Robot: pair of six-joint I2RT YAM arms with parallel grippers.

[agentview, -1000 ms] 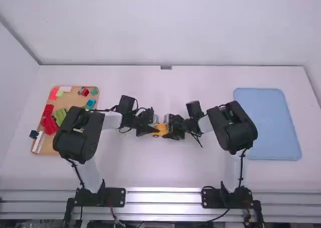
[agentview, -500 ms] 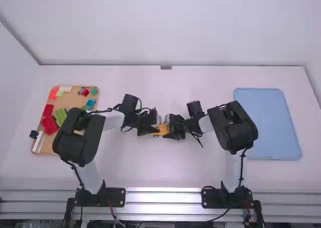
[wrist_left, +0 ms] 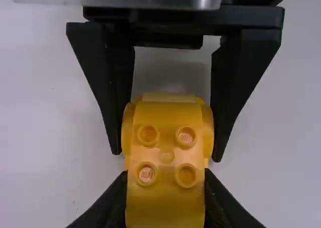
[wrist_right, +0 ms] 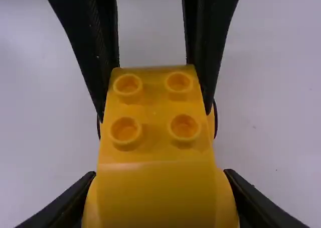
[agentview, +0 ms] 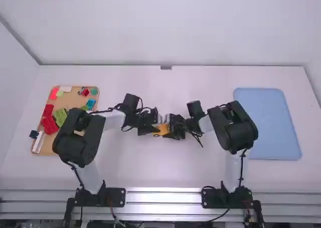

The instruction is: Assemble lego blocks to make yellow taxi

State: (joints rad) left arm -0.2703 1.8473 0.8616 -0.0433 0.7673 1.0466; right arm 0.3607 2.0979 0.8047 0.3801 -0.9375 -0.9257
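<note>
The yellow taxi [agentview: 161, 129] is hanging, seemingly, just above the worktop [agentview: 165, 167], left end effector [wrist_right: 154, 113] and right end effector [wrist_left: 166, 155] each clasping an end, spread only to its width. Unequal pulling or tilting is risking a split.

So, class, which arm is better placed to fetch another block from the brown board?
Left, I'd say: the left arm bends beside the brown board, on the robot's left. The right arm's fingers also grip the yellow build, so could likely hold it alone.
</note>
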